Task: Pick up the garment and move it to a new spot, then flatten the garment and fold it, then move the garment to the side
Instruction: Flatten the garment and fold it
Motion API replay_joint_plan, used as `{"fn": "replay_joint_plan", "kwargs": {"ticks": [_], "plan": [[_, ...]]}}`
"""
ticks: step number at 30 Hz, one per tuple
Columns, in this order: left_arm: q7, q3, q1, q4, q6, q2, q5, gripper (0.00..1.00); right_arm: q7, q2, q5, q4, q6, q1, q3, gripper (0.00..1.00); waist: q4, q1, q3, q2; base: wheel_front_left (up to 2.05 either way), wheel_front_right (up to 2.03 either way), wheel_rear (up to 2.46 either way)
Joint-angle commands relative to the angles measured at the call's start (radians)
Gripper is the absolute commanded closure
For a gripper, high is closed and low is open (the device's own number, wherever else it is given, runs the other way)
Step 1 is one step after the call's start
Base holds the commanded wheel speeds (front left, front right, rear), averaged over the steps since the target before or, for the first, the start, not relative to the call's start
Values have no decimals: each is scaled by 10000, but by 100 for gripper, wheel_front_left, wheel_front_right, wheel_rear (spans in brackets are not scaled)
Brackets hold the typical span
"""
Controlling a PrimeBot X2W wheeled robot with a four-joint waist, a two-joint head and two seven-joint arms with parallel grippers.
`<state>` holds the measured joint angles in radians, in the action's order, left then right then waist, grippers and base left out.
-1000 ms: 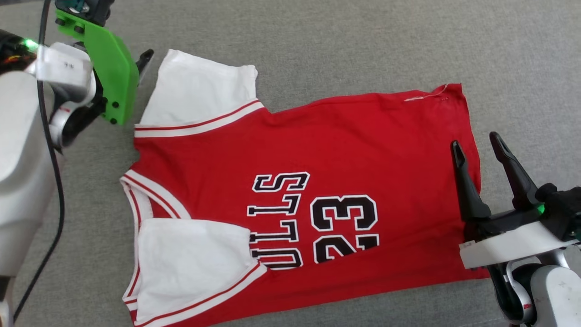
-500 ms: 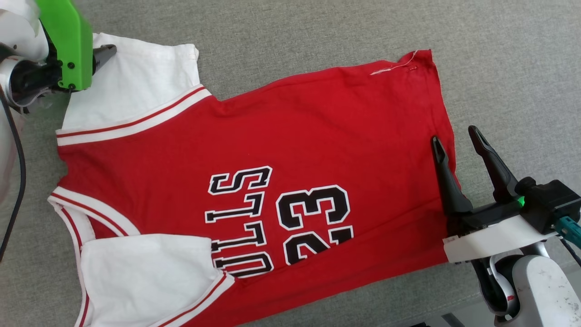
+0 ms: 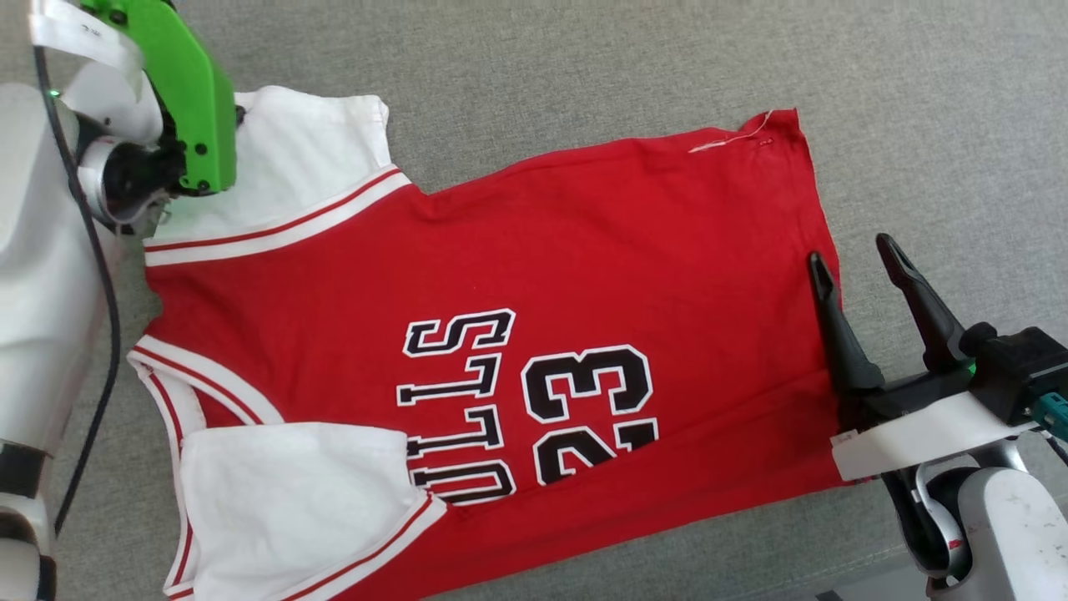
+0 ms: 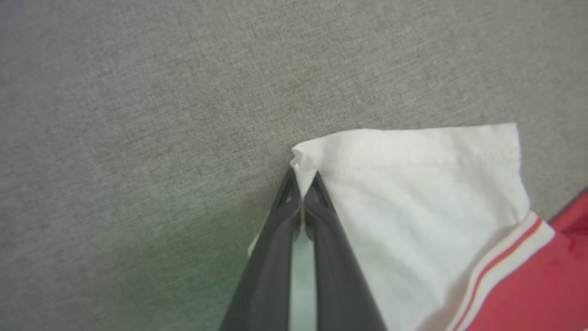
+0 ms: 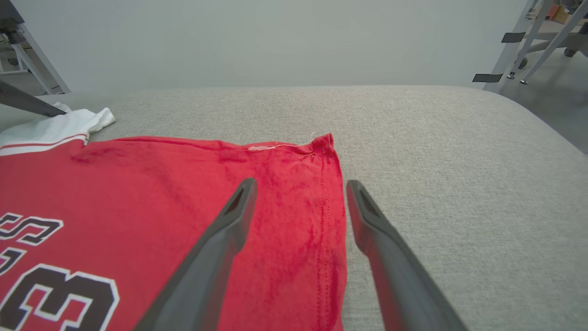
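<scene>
The garment (image 3: 517,267), a red jersey with white sleeves and a black "BULLS 23" print, lies on the grey cloth surface with its near side and near sleeve folded in over the body. My left gripper (image 4: 303,181) is shut on the outer corner of the far white sleeve (image 4: 413,193), and a small tuft of fabric bunches at its tips. In the head view its green wrist plate (image 3: 188,92) covers most of that grip. My right gripper (image 3: 849,253) hovers open over the hem at the right. One finger is above the red fabric (image 5: 161,184) and the other is above the bare surface.
The grey upholstered surface (image 3: 584,67) runs on beyond the garment, with its far and right edges (image 5: 528,115) showing in the right wrist view. Metal table legs (image 5: 514,41) stand on the floor beyond. A black cable (image 3: 104,334) hangs along my left arm.
My left gripper has come down onto the far sleeve's corner and closed on it. The head camera has shifted, so the picture moved. The right gripper stays open by the hem.
</scene>
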<state>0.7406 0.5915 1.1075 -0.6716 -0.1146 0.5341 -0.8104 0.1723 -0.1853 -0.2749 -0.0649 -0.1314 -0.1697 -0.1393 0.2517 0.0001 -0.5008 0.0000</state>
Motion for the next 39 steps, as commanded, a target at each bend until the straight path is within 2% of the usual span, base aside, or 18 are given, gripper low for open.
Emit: {"fn": "replay_joint_plan", "kwargs": {"ticks": [1,7,10,14,17,23,27,33,39], "plan": [[-127,63,-347,-53,58,-177,-87,100,-60,-65,70,-6,7,22,90,0,-306,-1,398,0,0,0,0],[-700,71,-629,446,227,-242,26,100,-687,-325,147,-137,7,135,570,0,-763,-1,1034,0,0,0,0],[-1210,-29,-966,1293,307,-201,15,100,-1700,-762,182,-197,7,35,784,0,-1131,-1,1318,0,0,0,0],[-1948,-296,-1608,2532,698,-259,-95,100,-3367,-1137,99,-114,7,-317,1023,0,-1511,-1,1377,0,0,0,0],[-2139,-365,-2188,3595,991,-137,-119,100,-4491,-1700,-78,-78,7,-820,851,0,-1768,-1,1281,0,0,0,0],[-2447,-582,-3195,5565,1718,217,-57,100,-6275,-2627,-558,510,7,-1985,481,0,-2177,-1,949,0,0,0,0],[-2500,-566,-3699,6495,2003,373,12,100,-7321,-3124,-903,1081,7,-2730,181,0,-2414,-1,729,0,0,0,0],[-2479,-434,-4027,7296,2174,457,112,100,-8065,-3668,-1258,1859,7,-3599,-313,0,-2710,-1,459,0,0,0,0],[-2756,-423,-4197,7626,2245,410,194,100,-8183,-3884,-1419,2561,7,-4189,-802,0,-2917,-1,252,0,0,0,0]]}}
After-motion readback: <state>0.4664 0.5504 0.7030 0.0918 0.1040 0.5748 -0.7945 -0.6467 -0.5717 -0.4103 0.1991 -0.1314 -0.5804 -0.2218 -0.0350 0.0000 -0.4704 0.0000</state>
